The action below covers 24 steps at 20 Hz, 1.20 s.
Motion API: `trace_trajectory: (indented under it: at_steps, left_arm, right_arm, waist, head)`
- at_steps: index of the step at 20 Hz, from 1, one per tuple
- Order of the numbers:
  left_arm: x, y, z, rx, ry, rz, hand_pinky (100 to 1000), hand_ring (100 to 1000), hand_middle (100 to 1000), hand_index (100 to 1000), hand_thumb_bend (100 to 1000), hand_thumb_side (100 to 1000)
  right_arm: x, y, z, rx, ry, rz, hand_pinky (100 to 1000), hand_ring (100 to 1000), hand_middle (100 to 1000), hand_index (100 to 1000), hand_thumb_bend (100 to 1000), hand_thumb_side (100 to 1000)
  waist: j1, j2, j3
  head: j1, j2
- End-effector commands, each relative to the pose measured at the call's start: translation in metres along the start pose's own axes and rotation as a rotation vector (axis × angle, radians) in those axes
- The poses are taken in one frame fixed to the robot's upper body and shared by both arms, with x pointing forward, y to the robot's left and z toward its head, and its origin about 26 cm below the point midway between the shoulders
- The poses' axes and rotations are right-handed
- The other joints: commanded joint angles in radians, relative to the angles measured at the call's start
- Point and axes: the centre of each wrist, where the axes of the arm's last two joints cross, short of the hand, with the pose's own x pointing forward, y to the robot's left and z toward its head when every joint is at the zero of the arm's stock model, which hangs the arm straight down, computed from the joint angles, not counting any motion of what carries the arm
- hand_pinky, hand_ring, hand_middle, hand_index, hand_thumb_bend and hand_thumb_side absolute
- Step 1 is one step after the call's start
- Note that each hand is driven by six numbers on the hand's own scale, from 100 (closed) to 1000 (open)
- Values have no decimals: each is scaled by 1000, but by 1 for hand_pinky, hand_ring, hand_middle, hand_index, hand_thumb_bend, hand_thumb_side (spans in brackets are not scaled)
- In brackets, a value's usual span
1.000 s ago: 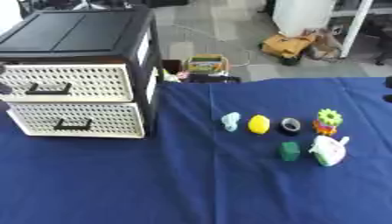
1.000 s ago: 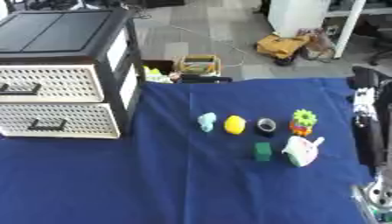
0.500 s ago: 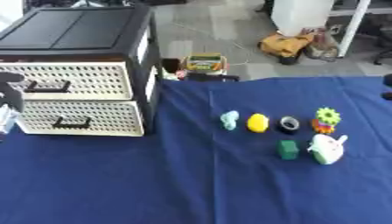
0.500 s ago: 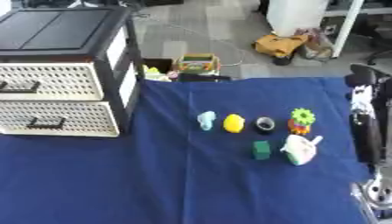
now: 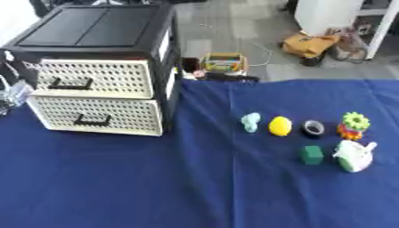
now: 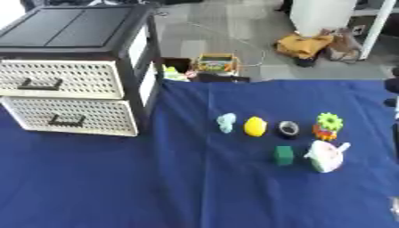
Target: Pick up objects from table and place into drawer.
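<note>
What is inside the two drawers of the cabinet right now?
Nothing can be seen inside. Both the upper drawer and the lower drawer are closed, and their perforated cream fronts hide the contents. The small objects, such as the yellow lemon-shaped one, all lie on the blue tablecloth.

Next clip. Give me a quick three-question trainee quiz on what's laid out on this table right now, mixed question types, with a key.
1. True or false: both drawers of the drawer unit are shut.
2. Which object lies nearest the drawer unit? A) yellow object B) pale blue object C) green block
3. Fill in: the black ring lies between the yellow object and the ____ gear toy.

Key: 1 true; 2 B; 3 green. The left hand shows only at the left edge, beside the unit, touching none of the objects.
</note>
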Motion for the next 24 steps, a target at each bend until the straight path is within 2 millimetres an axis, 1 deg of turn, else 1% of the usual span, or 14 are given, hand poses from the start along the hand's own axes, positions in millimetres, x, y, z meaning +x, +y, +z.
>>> trace_trajectory:
  at_steps: [1,7,13,14,15,16,17,18,19,20,21,22,23,24]
  left_arm:
    - [-5,10,-6,-31,-4,-35,518,565,587,864,100,988]
    - [-9,3,-31,-105,-31,-3,532,566,591,880,100,991]
    - [-13,-7,-54,-190,-60,-5,525,540,575,905,100,1000]
    - [-15,-8,-57,-204,-63,-14,494,490,528,920,100,1000]
    - [-16,-9,-59,-216,-70,-22,471,458,509,931,100,1000]
    - [-16,-9,-61,-228,-79,-29,424,392,470,945,100,985]
    - [-15,-10,-63,-241,-91,-37,390,345,446,953,100,935]
    - [-15,-10,-64,-255,-103,-45,343,273,407,962,100,816]
    - [-15,-11,-64,-271,-116,-52,317,243,385,970,100,789]
    - [-15,-11,-64,-286,-127,-62,210,160,319,993,100,748]
    - [-16,-10,-64,-299,-137,-72,153,114,278,990,100,735]
    - [-17,-9,-64,-310,-145,-83,100,100,208,983,121,716]
    - [-18,-7,-64,-319,-152,-91,100,100,177,977,151,695]
    - [-20,-5,-64,-327,-160,-99,100,100,124,970,197,665]
  right_arm:
    - [6,-5,-7,6,-37,6,622,713,620,767,100,967]
    - [5,-5,-6,12,-33,9,622,714,619,767,100,967]
    - [5,-5,-5,13,-29,11,623,715,619,766,100,967]
    - [5,-5,-4,13,-28,10,623,715,619,766,100,967]
    - [4,-5,-4,13,-26,10,623,715,619,766,100,967]
    - [4,-5,-4,13,-25,9,623,715,619,766,100,967]
    - [4,-4,-4,12,-24,9,623,716,618,766,100,966]
    - [4,-4,-4,12,-24,8,623,716,618,766,100,966]
    - [4,-4,-4,11,-23,7,623,716,618,766,100,966]
    - [4,-4,-3,11,-22,7,623,716,618,766,100,966]
    - [4,-4,-3,11,-20,6,623,716,617,766,100,966]
    - [4,-4,-3,11,-19,6,623,716,616,766,100,966]
    - [4,-4,-3,11,-18,5,623,716,615,766,100,966]
    - [4,-4,-3,11,-17,5,623,716,614,765,100,965]
  waist:
    - [2,-17,1]
    - [5,-19,5]
    - [6,-16,3]
    - [6,-15,3]
    - [7,-14,2]
    - [7,-13,2]
    - [7,-12,2]
    - [8,-11,2]
    - [8,-9,1]
    - [9,-8,1]
    - [10,-7,2]
    - [10,-7,2]
    - [10,-6,2]
    - [10,-6,3]
  head:
    - [2,-10]
    - [-12,-16]
    - [-25,-24]
    - [-26,-25]
    - [-28,-27]
    - [-29,-28]
    - [-29,-28]
    - [-30,-29]
    - [-30,-30]
    - [-31,-30]
    - [-32,-30]
    - [-32,-30]
    - [-32,-31]
    - [-33,-31]
